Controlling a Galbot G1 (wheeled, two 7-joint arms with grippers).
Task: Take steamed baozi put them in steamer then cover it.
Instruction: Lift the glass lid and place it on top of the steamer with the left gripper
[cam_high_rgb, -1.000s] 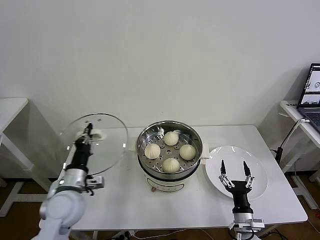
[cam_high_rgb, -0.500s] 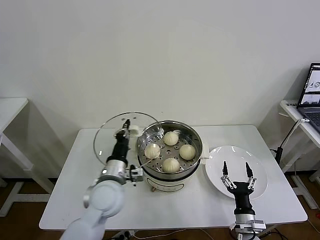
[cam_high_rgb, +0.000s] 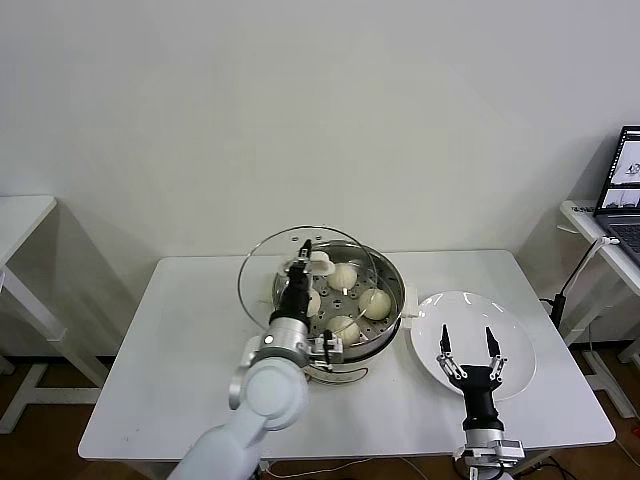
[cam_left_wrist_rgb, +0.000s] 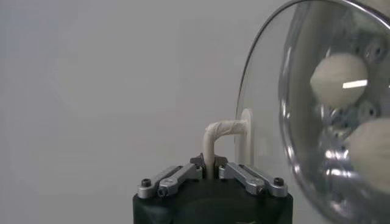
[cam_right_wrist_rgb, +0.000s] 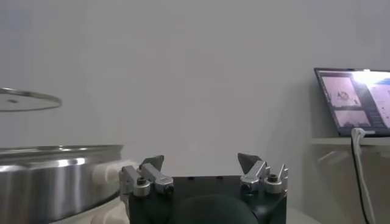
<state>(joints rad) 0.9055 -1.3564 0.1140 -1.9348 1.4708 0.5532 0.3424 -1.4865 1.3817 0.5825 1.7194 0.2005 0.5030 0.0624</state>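
Baozi (cam_high_rgb: 374, 303), four of them, sit inside the steamer (cam_high_rgb: 392, 318) at the middle of the white table (cam_high_rgb: 180, 370) in the head view; the glass lid (cam_high_rgb: 262, 272) hangs tilted over the steamer's left rim, covering much of the opening but not seated; the left gripper (cam_high_rgb: 303, 255) has its fingers pinched tight on the lid's white handle (cam_high_rgb: 319, 262); off to the right, the right gripper (cam_high_rgb: 467, 342) hovers over the white plate (cam_high_rgb: 520, 330) with its fingers spread wide and nothing between them; a laptop (cam_high_rgb: 626, 190) shows at the far right edge.

Left wrist view now; the left gripper (cam_left_wrist_rgb: 210, 174) clamps the looped handle (cam_left_wrist_rgb: 220, 137), the lid (cam_left_wrist_rgb: 259, 85) stands on edge beside it, and two baozi (cam_left_wrist_rgb: 339, 72) show through the glass.

Right wrist view; right gripper (cam_right_wrist_rgb: 204, 176) fingers (cam_right_wrist_rgb: 149, 168) apart and empty, the steamer (cam_right_wrist_rgb: 55, 176) wall beside them, the lid (cam_right_wrist_rgb: 27, 100) above it, the laptop (cam_right_wrist_rgb: 354, 100) glowing beyond.
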